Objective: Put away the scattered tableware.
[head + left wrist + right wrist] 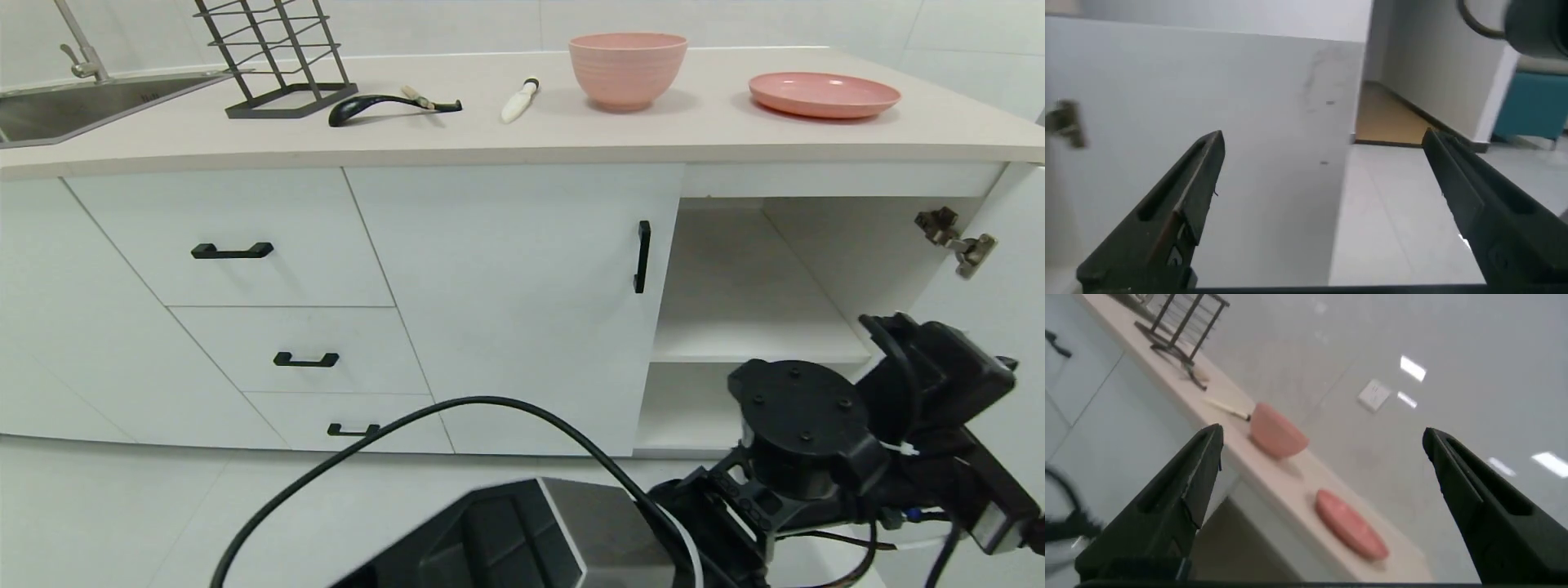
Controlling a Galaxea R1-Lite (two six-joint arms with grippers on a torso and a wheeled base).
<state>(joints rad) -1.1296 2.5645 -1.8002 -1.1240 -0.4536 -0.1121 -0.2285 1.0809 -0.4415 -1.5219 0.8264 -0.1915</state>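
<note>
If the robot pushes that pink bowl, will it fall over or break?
The pink bowl would probably slide rather than tip: it stands upright on a flat base on the countertop. It looks like matte plastic, so it is likely light and not very fragile. Its rounded wall might slip from a pinch.

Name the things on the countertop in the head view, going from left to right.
sink → wire rack → black ladle → white utensil → pink bowl → pink plate
</note>
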